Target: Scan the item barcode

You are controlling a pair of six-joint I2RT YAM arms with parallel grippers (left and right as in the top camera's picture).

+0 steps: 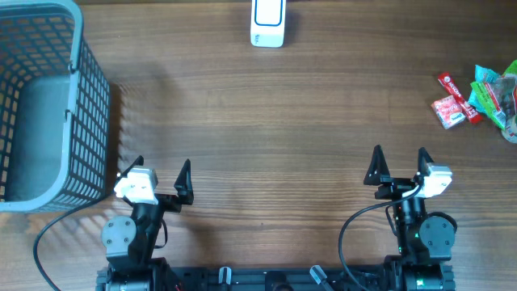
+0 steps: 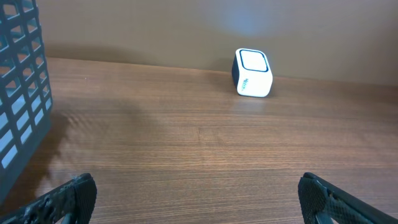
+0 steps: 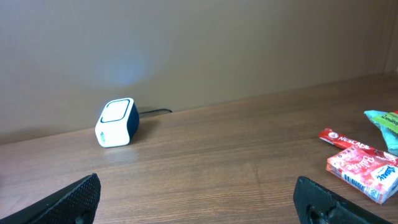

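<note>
A small white barcode scanner (image 1: 267, 23) with a dark body stands at the table's far edge, near the middle; it also shows as the scanner (image 2: 252, 73) and the scanner (image 3: 116, 122) in the wrist views. Several snack packets (image 1: 483, 100) lie at the far right: a pink-red box (image 3: 364, 171), a red stick packet (image 3: 344, 139) and green wrappers (image 3: 384, 121). My left gripper (image 1: 161, 176) is open near the front left, nothing between its fingers. My right gripper (image 1: 398, 166) is open near the front right, also empty, well short of the packets.
A grey mesh basket (image 1: 84, 97) fills the left side of the table, close beside my left gripper; its wall (image 2: 18, 99) shows at the left of the left wrist view. Bare wooden table (image 1: 275, 121) lies between the grippers and the scanner.
</note>
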